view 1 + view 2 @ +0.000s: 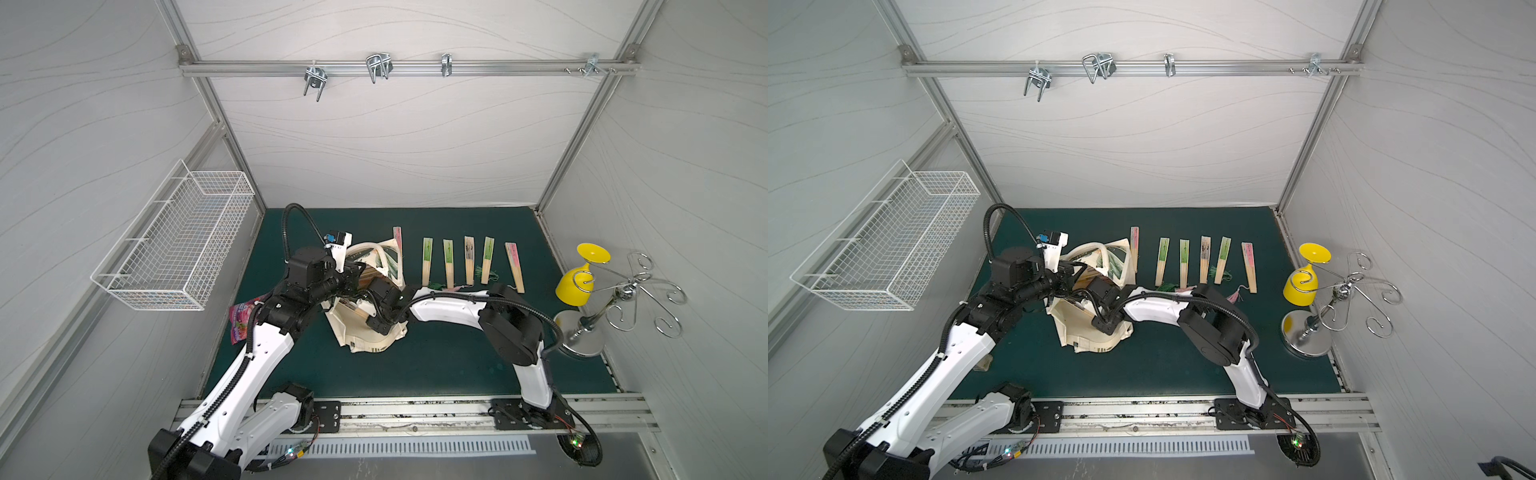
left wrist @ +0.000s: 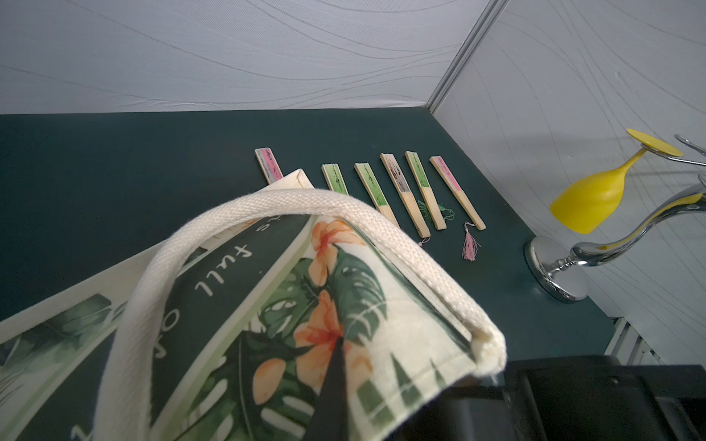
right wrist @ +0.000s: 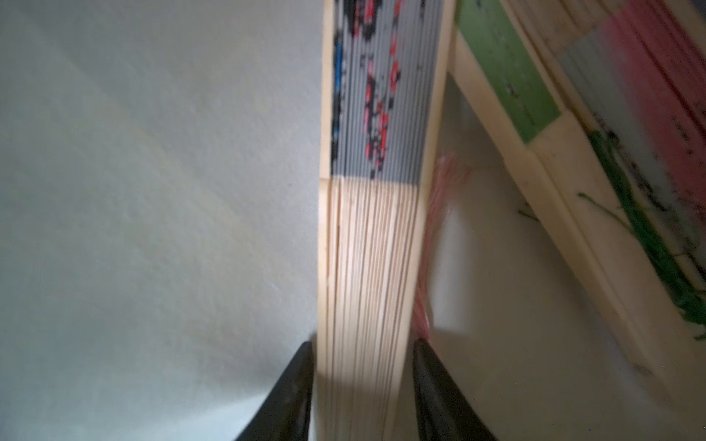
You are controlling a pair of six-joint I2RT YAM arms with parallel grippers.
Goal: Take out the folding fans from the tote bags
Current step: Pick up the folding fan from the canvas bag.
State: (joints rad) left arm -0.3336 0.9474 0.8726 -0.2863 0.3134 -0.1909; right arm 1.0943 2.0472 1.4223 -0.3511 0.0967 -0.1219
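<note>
Green mat [image 1: 436,365]: left tool [image 2: 336,359] pinches tote [image 2: 214,275]; right tool [image 3: 363,345], blurred inside, seemingly clamps fan [image 3: 370,248].

6 folding fans [image 1: 468,259] far from right fingers [image 3: 292,389], 1 fan [image 3: 366,267] between them, at least 2 beside, 1 tote bag [image 1: 361,340], 1 wire basket [image 1: 166,301]

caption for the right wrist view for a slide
Right pincer clamps the bamboo ribs of a closed folding fan inside the tote bag, more fans lying alongside.
</note>
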